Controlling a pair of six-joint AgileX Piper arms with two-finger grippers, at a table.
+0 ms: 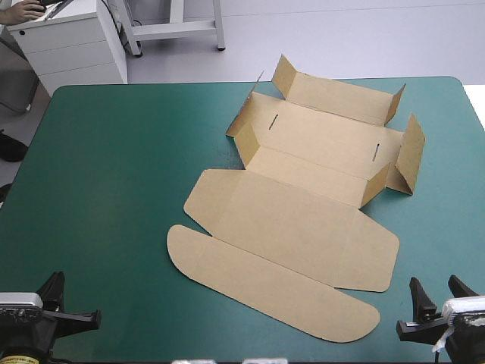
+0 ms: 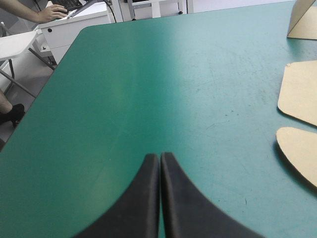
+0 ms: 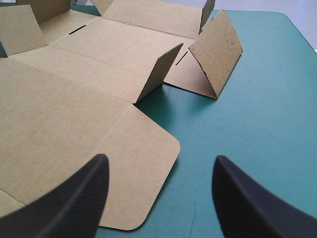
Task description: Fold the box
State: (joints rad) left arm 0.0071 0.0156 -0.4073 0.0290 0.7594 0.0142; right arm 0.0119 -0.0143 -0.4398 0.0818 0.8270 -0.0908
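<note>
The brown box lies unfolded across the middle of the teal-green table, its rounded lid flap toward the front and several side flaps standing up at the far end. My left gripper sits at the front left corner, shut on nothing, well clear of the board; its wrist view shows the box's rounded corners off to one side. My right gripper is at the front right corner, open. In the right wrist view the right gripper hovers just short of the box, a rounded corner of the board between its black fingers.
Bare teal-green cover stretches across the left half of the table. Raised flaps stand at the box's far right side.
</note>
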